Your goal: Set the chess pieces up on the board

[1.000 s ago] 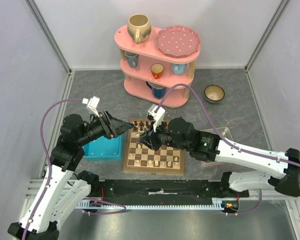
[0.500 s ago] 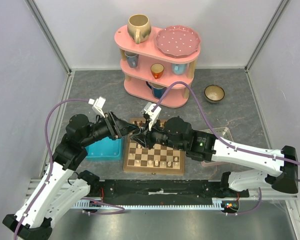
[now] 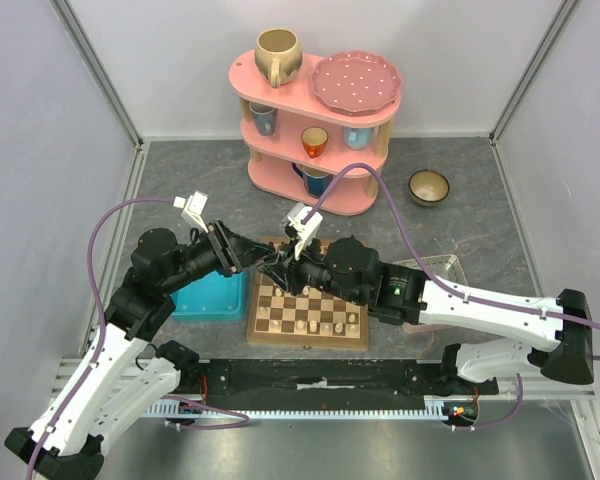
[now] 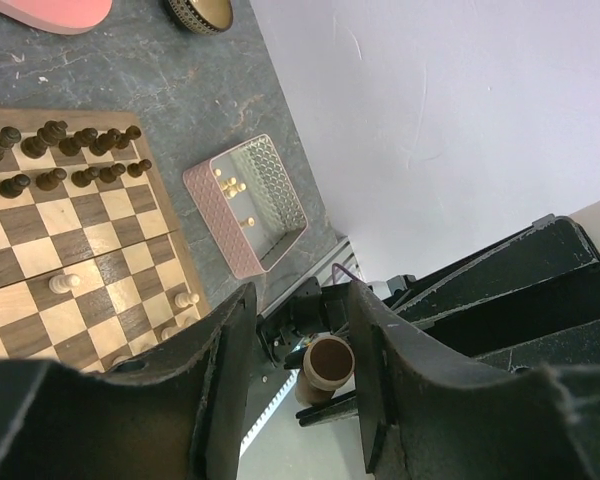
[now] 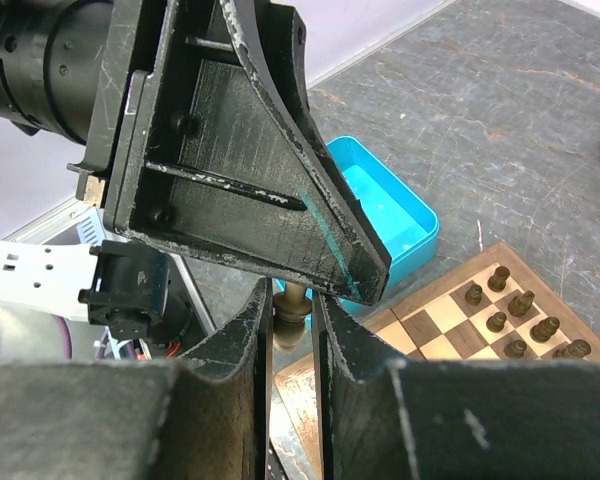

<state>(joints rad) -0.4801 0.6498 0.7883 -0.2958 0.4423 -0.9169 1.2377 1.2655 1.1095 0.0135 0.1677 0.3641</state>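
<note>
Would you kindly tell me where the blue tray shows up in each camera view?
Top external: blue tray left of the chessboard.
Left wrist: not in view.
Right wrist: centre, beside the chessboard corner.
Shared landmark: the chessboard.

Pale lilac-white walls on three sides, well apart from left gripper and right gripper. Aluminium posts in back corners. Dark grey mottled tabletop below both grippers. Pink three-tier shelf beyond them, near back wall: tan mug and speckled pink plate on top tier, cups on lower tiers. Light even, diffuse, shadows soft. Dull metal surface behind grippers, at near edge.
</note>
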